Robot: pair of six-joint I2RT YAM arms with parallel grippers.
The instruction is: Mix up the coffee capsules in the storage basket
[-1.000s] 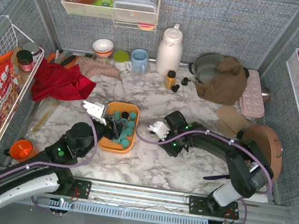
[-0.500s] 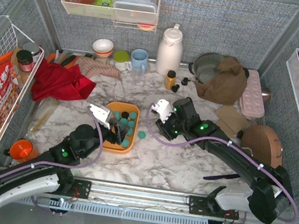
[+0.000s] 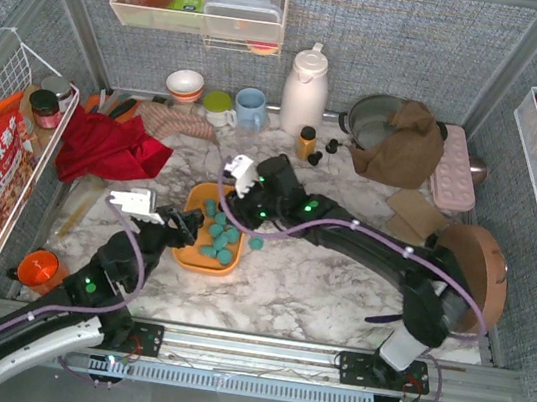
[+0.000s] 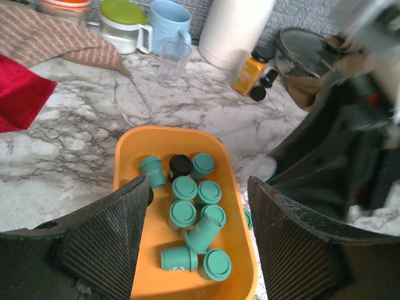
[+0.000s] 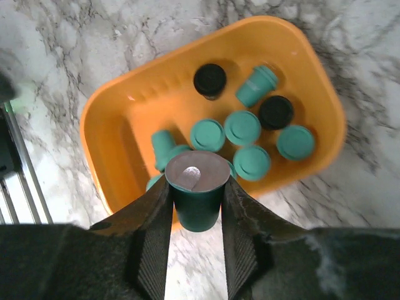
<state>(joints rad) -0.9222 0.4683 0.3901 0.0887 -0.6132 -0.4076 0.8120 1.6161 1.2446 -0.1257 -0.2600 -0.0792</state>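
Hovering over the storage basket (image 3: 200,264) on the marble table (image 3: 314,299), the right gripper (image 5: 197,186) pinches a dark teal capsule (image 5: 195,212), a grip both wrist cameras reveal. The left gripper (image 4: 197,187), jaws wide and empty, has backed to the basket's left edge since a second ago, when it was held high over the basket. The coffee capsules (image 4: 187,212) lie in the basket, one stray capsule (image 3: 256,243) on the marble alongside.

White marble-veined surface (image 3: 316,289). Near the middle, orange-yellow storage basket (image 3: 191,256), with one teal coffee capsule (image 3: 255,243) loose on the marble just right of it. Along the back, bowl (image 3: 185,83), blue mug (image 3: 250,107), white flask (image 3: 305,90), amber bottle (image 3: 305,143), pot (image 3: 377,116). At left, crumpled red cloth (image 3: 104,148); at right, pink tray (image 3: 454,180) and round wooden board (image 3: 476,267).
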